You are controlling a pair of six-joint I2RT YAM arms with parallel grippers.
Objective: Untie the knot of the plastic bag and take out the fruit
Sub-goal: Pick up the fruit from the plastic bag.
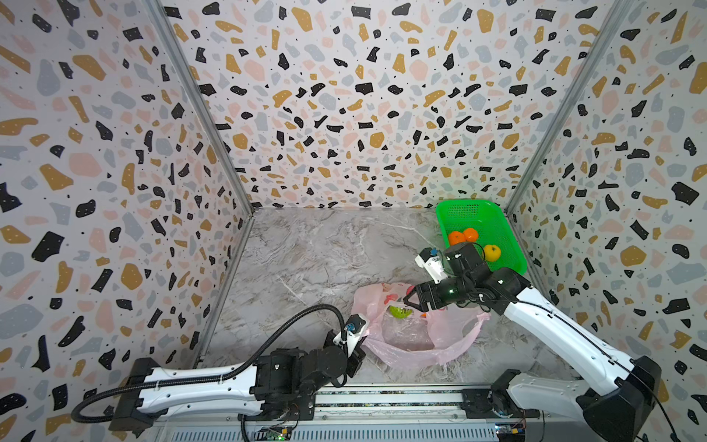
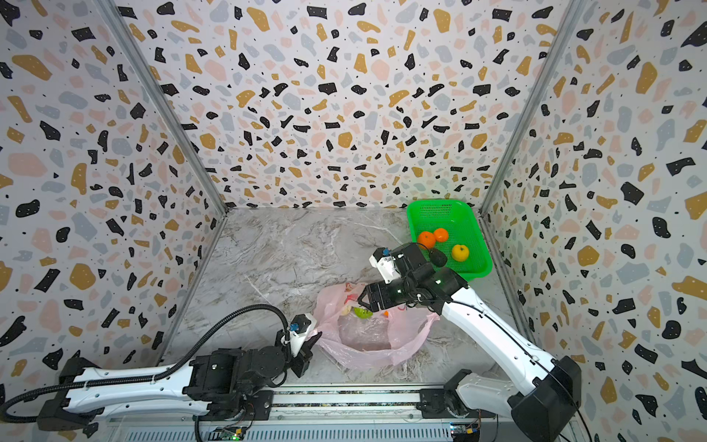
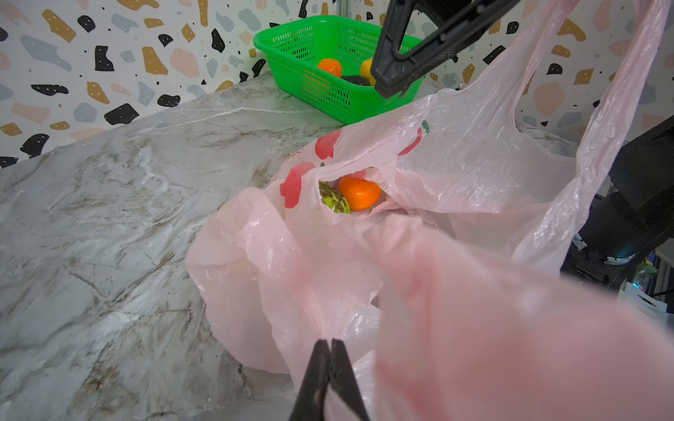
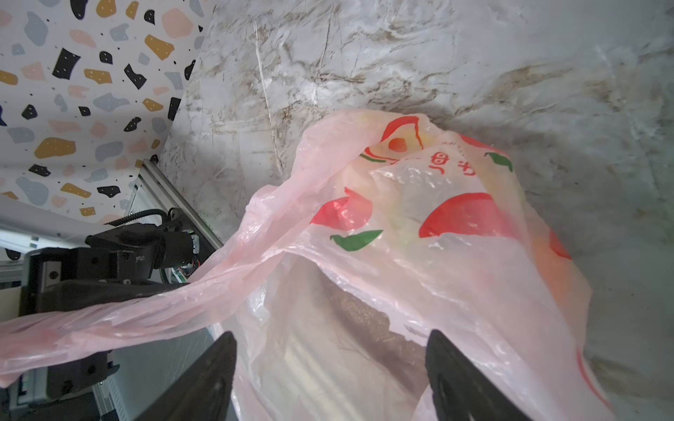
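Plainly, the table is laid out for a short carry. The bag lies slack near the front edge, between the two arms. The basket sits in the far right corner, within easy reach of the right arm.

No knot shows anywhere. The bag's mouth gapes upward with its handles loose, so I judge the untying done and the emptying under way.

The right gripper hangs over that mouth with its fingers spread wide and nothing between them. It looks placed to drop onto a piece.

The left gripper has its fingers pressed together on a fold of the bag's near edge. This probably holds the film up and taut so the opening does not collapse or slide.

Some fruit already lies in the basket: two tangerines, a yellow piece, and something dark seen in the left wrist view. Inside the bag remain a tangerine touching a green fruit, tucked under the printed upper fold.
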